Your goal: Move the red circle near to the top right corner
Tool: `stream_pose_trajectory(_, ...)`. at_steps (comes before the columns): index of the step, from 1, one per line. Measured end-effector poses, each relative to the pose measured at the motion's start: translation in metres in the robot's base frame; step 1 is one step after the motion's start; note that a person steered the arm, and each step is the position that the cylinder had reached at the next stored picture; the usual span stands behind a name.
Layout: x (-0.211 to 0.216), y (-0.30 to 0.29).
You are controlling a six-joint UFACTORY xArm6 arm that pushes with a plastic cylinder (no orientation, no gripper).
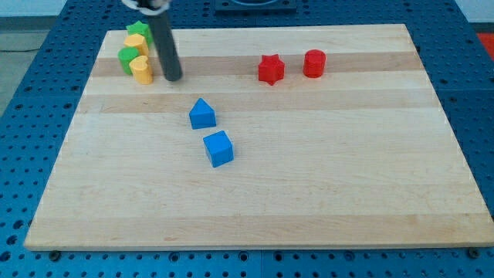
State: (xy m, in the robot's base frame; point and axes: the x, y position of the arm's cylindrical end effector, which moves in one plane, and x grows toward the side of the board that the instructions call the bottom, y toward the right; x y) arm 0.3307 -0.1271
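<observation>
Across board (309, 193): two red, two blue (four yellow-green).

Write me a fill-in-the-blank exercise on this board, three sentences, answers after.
1. The red star lies to the view's ____ of the red circle.
2. My tip stands just to the view's right of the ____ heart-shaped block.
3. The two blocks nearest the board's middle are both ____.

Missing words: left; yellow; blue
</observation>
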Motion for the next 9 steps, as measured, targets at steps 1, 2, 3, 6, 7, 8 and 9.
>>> stream_pose_trajectory(1, 0.022, 0.072)
stream_pose_trajectory(2, 0.029, 0.127)
stream_pose_trajectory(3, 0.015, 0.181)
stream_pose_trajectory(6, -0.049, 0.271)
stream_pose_trajectory(7, -0.047, 0.294)
stream_pose_trajectory(8, -0.051, 0.304)
stream_pose_trajectory(9, -0.058, 0.321)
